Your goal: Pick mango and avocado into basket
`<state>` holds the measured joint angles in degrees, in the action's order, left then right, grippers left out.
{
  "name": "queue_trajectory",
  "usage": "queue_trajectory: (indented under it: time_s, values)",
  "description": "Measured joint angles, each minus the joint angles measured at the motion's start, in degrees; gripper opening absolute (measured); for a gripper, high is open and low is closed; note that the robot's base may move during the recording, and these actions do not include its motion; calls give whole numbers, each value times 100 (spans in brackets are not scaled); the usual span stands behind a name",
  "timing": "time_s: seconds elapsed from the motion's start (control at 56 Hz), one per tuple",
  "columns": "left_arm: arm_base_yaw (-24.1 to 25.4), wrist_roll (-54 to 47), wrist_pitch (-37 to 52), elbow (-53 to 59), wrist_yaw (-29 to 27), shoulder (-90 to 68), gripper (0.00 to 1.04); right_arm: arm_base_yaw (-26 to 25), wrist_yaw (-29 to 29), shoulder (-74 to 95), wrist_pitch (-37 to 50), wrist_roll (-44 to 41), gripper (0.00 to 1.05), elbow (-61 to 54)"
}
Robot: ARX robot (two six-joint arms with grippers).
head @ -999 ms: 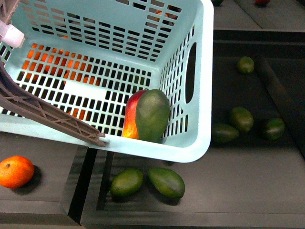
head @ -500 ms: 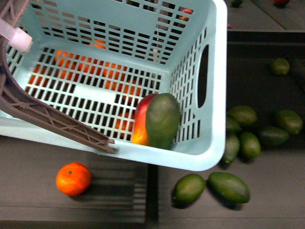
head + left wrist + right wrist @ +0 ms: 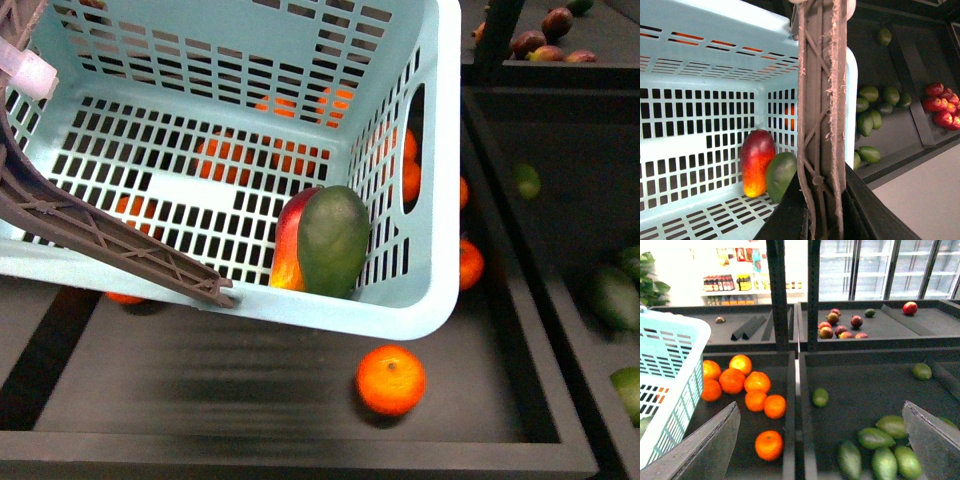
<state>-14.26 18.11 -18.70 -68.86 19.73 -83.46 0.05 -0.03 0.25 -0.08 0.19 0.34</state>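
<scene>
The light teal basket (image 3: 425, 180) hangs above the dark produce bins, filling the upper left of the front view. Inside it, in the corner nearest me, the red-and-yellow mango (image 3: 285, 245) lies against the green avocado (image 3: 333, 240); both also show in the left wrist view, mango (image 3: 756, 161) and avocado (image 3: 781, 175). My left gripper (image 3: 822, 220) is shut on the basket's rim. My right gripper (image 3: 822, 440) is open and empty, over the bins to the right of the basket (image 3: 670, 375).
Loose tangerines (image 3: 390, 380) lie in the bin under and beside the basket. Green avocados (image 3: 880, 445) fill the bin to the right. A farther shelf holds red fruit (image 3: 840, 322). Black dividers (image 3: 500, 200) separate the bins.
The basket with mango and avocado has travelled sideways over the bins: the avocado bin below it a second ago has given way to the tangerine bin. The fruit has stayed in its corner.
</scene>
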Motion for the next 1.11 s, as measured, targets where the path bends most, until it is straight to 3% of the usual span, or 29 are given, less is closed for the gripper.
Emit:
queue_trajectory:
  time_s: [0.91,1.106]
  values:
    - [52,-114,-2,-2,-170,2,11,-9,-22,0,-7,-2,97,-4]
    - [-24,-24,0,-2,52,0,11,-9,-7,0,-7,-2,97,-4]
